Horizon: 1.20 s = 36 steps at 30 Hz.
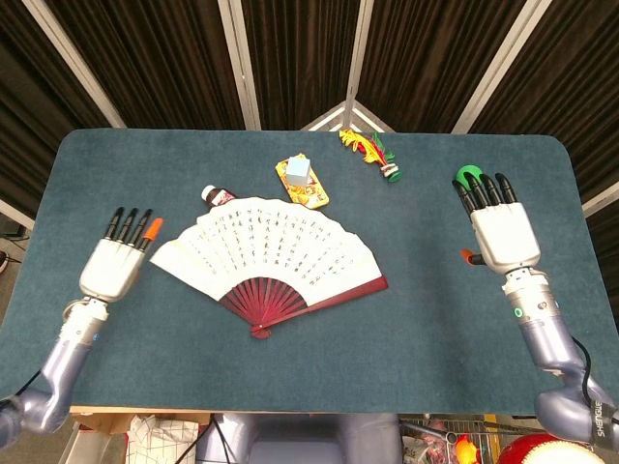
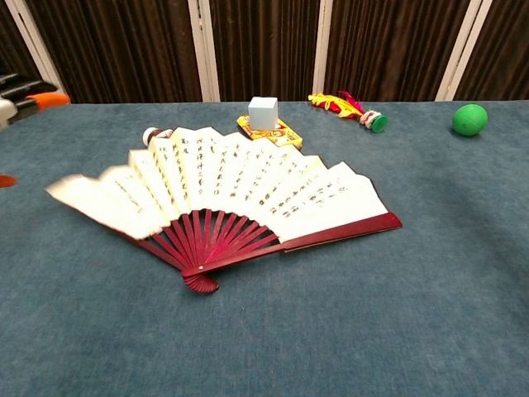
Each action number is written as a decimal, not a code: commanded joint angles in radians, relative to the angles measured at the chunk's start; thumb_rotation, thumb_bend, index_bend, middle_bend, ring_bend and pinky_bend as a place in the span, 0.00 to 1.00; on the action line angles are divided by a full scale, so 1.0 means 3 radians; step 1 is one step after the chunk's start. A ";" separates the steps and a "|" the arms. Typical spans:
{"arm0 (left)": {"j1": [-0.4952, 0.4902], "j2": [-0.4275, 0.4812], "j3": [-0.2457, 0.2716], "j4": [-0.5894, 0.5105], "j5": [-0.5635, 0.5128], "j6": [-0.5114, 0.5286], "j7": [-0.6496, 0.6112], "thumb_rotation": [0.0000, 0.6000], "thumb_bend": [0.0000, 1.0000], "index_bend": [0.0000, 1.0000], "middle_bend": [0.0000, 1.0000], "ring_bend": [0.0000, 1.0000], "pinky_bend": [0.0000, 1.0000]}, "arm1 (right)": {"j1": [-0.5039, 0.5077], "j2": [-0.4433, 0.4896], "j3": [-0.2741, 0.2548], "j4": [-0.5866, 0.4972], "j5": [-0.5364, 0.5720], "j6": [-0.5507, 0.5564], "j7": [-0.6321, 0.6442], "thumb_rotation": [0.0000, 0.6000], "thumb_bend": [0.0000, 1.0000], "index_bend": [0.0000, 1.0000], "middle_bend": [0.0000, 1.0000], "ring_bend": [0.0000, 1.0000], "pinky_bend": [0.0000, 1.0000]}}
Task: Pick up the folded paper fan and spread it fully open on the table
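Folded-paper fan (image 1: pixel 276 253) with white pleats covered in dark script and red lacquered ribs lies spread wide and flat on the teal felt-covered table (image 1: pixel 319 377), its pivot toward the near edge and its red outer guard stretching out to the right. Neither set of fingers touches it. On the left hand (image 1: pixel 114 263) the black fingers (image 1: pixel 129 223) with one orange tip lie straight and slightly apart, pointing away from the robot, holding nothing, just beside the fan's left end but apart from it; in the chest view only a sliver of this hand (image 2: pixel 25 103) shows at the left border. On the right hand (image 1: pixel 497 230) the fingers (image 1: pixel 481 191) are likewise straight, side by side with small gaps, holding nothing, well apart from the fan's right end. Their tips reach in front of a small green ball (image 1: pixel 469 175), which sits near the far right of the table (image 2: pixel 469 118). Behind the fan's upper left edge a dark brown bottle with a white cap (image 1: pixel 219 196) pokes out, mostly hidden by the pleats. Beyond the fan's top sits a flat yellow packet (image 1: pixel 308 191) with a pale blue cube (image 2: pixel 263 112) resting on it. Farther back lies a yellow-and-red toy with a green end (image 1: pixel 372 153).
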State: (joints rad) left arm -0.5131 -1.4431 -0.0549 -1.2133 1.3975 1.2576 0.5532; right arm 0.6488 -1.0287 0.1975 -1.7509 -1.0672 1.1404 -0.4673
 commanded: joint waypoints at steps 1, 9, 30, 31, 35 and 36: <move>0.0111 0.0506 -0.0087 -0.0659 -0.0701 -0.0447 0.0613 1.00 0.03 0.00 0.00 0.00 0.00 | -0.0007 -0.0002 0.0013 -0.0006 0.0013 0.0002 0.0022 1.00 0.15 0.06 0.07 0.07 0.06; 0.0113 0.0778 -0.0159 -0.1243 -0.1486 -0.0626 0.0925 1.00 0.07 0.00 0.00 0.00 0.00 | -0.0069 0.0012 0.0037 -0.0038 -0.0048 0.0071 0.0129 1.00 0.15 0.06 0.07 0.07 0.06; 0.1231 0.1160 0.0287 -0.1461 -0.0147 0.0698 -0.0959 1.00 0.10 0.01 0.00 0.00 0.00 | -0.1422 -0.0562 -0.0915 0.0290 -0.1452 0.1272 0.1052 1.00 0.15 0.12 0.07 0.09 0.06; 0.1244 0.1165 0.0283 -0.1450 -0.0102 0.0732 -0.0998 1.00 0.11 0.01 0.00 0.00 0.00 | -0.1461 -0.0599 -0.0908 0.0368 -0.1469 0.1327 0.1046 1.00 0.15 0.12 0.07 0.09 0.06; 0.1303 0.1173 0.0303 -0.1412 0.0067 0.0848 -0.1123 1.00 0.10 0.01 0.00 0.00 0.00 | -0.1545 -0.0618 -0.0868 0.0503 -0.1463 0.1408 0.1036 1.00 0.15 0.11 0.07 0.09 0.06; 0.1319 0.1176 0.0310 -0.1397 0.0112 0.0879 -0.1140 1.00 0.10 0.01 0.00 0.00 0.00 | -0.1560 -0.0614 -0.0854 0.0512 -0.1450 0.1410 0.1059 1.00 0.15 0.11 0.07 0.09 0.06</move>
State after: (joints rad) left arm -0.1275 -1.0930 0.0337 -1.6405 1.4105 1.5047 0.2246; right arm 0.1926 -1.2079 -0.0650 -1.6063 -1.5027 1.5557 -0.1552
